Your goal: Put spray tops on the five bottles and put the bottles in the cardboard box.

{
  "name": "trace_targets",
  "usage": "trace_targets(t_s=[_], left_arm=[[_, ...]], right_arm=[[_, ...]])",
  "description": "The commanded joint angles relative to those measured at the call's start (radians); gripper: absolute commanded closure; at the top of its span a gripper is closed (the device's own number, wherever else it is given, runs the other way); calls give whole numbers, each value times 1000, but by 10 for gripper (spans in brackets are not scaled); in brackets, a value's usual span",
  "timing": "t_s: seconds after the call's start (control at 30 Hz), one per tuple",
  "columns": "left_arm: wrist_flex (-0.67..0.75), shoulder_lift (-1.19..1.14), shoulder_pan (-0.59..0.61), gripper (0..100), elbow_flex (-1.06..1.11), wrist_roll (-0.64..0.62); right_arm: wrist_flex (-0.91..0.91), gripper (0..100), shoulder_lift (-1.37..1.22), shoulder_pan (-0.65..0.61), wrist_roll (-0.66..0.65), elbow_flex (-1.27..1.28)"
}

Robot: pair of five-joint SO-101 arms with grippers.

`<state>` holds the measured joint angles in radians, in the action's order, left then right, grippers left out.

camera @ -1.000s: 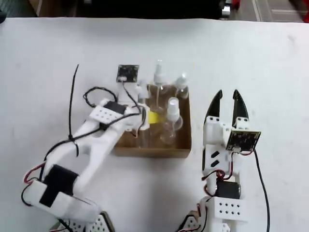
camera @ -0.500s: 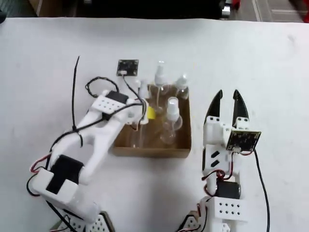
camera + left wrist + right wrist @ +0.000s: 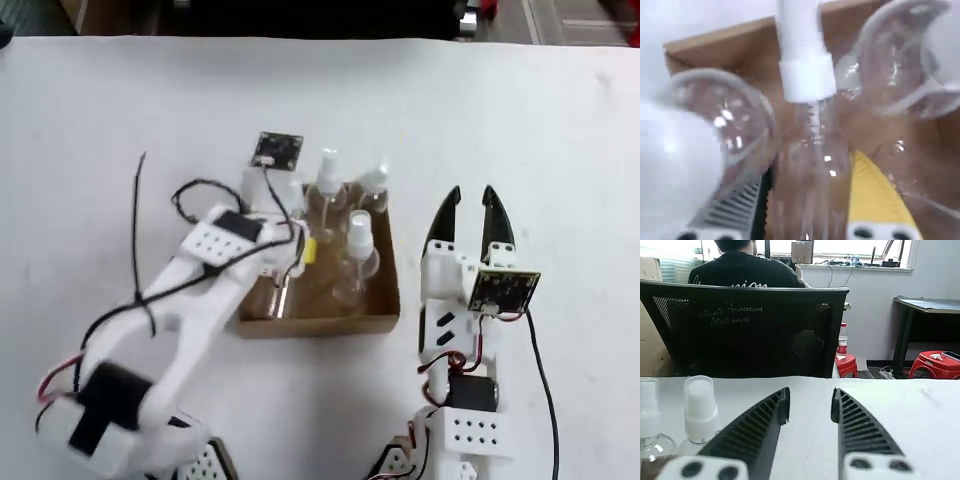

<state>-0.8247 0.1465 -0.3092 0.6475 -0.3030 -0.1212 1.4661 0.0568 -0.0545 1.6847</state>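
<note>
My left gripper (image 3: 290, 262), centre of the high view, is clamped on a clear bottle (image 3: 812, 135) with its spray top (image 3: 805, 75) on, inside the cardboard box (image 3: 320, 325) among other bottles (image 3: 356, 250). My right gripper (image 3: 471, 200), right of the box, has its fingers parted and holds nothing.

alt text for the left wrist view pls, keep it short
A clear bottle with a white spray top sits between the left gripper's grey and yellow fingers, inside the cardboard box. Other clear bottles crowd it on both sides.
</note>
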Motion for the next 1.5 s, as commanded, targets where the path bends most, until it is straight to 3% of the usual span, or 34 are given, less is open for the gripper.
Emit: trace_targets(t_s=[0.0, 0.3, 0.77, 0.97, 1.23, 1.47], left_arm=[[87, 171, 21, 902, 74, 12], [258, 340, 16, 902, 213, 14], [216, 380, 16, 902, 173, 15], [170, 550, 19, 902, 190, 17], [166, 820, -65, 902, 210, 115], [150, 1121, -68, 908, 281, 172]], right_arm=[[-22, 876, -5, -5, -15, 11], [-22, 876, -5, -21, -17, 11], [-22, 876, -5, -21, -17, 11], [-22, 876, -5, -21, -17, 11], [-22, 876, -5, -21, -17, 11], [-22, 876, -5, -21, -17, 11]])
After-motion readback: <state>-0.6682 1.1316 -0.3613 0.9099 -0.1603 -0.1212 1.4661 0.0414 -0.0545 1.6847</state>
